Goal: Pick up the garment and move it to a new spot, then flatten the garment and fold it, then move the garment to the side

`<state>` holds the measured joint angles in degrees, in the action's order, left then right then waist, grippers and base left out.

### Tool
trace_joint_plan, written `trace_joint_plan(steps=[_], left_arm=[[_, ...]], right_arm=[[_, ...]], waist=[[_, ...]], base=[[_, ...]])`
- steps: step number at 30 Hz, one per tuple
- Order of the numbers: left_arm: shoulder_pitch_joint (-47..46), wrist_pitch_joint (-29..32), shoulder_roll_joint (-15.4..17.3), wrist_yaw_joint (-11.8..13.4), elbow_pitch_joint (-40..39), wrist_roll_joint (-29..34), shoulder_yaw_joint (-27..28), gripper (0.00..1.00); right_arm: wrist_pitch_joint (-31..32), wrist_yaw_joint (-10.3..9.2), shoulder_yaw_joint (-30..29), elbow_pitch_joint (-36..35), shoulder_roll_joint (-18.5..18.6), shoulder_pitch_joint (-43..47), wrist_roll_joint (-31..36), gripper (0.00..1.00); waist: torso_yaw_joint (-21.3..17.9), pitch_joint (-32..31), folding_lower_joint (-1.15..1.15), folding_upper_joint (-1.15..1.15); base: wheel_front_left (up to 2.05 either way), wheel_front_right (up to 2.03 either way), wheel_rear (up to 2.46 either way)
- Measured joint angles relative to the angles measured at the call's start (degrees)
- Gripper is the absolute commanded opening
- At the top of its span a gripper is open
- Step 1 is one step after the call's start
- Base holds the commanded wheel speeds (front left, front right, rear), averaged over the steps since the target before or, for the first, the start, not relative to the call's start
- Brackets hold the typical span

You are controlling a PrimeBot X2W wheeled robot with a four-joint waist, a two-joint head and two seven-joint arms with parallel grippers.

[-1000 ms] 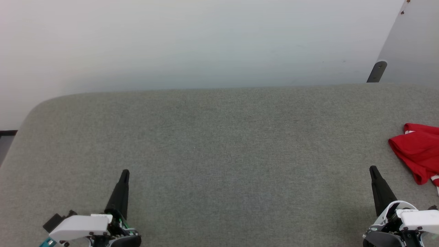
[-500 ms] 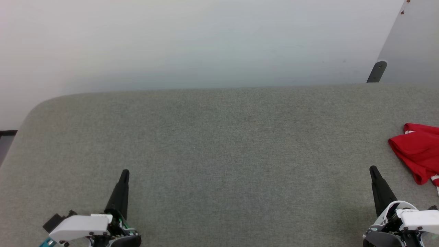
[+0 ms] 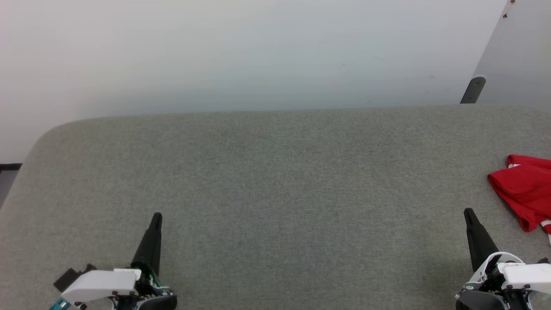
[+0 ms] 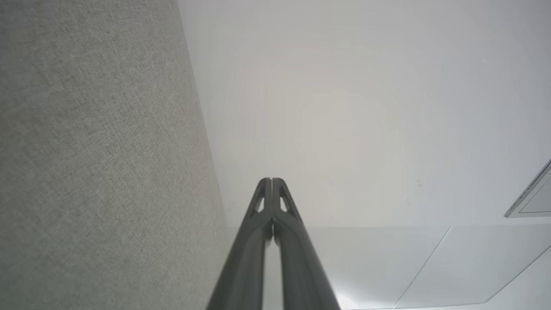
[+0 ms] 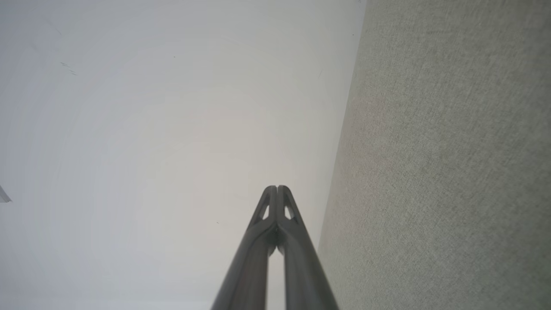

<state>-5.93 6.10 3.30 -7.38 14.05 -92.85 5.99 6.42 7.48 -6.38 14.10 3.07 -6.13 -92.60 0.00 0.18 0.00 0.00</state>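
Over mat [image 3: 275, 172], both end effectors [image 3: 156, 216] [image 3: 468, 212] pinched, fwd

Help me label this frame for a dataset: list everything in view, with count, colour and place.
garment: one, red with white trim, crumpled at the table's right side, cut off by the head view's border.
table: one, grey fabric top, spans the head view.
wall: one, white, behind the table.
dark bracket: one, black, beyond the table's far right.
left gripper: one, dark fingers, shut, lower left.
right gripper: one, dark fingers, shut, lower right, apart from the garment.
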Motion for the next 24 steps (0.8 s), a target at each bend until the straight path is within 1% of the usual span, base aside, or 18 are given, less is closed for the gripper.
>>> trace_joint_plan(steps=[24], left_arm=[[-0.01, 0.20, -0.10, 0.00, 0.00, 0.08, 0.14, 0.00]], right_arm=[[0.10, -0.01, -0.05, 0.01, -0.02, -0.01, 0.10, 0.00]], waist=[[0.00, 0.00, 0.00, 0.00]], base=[[0.00, 0.00, 0.00]])
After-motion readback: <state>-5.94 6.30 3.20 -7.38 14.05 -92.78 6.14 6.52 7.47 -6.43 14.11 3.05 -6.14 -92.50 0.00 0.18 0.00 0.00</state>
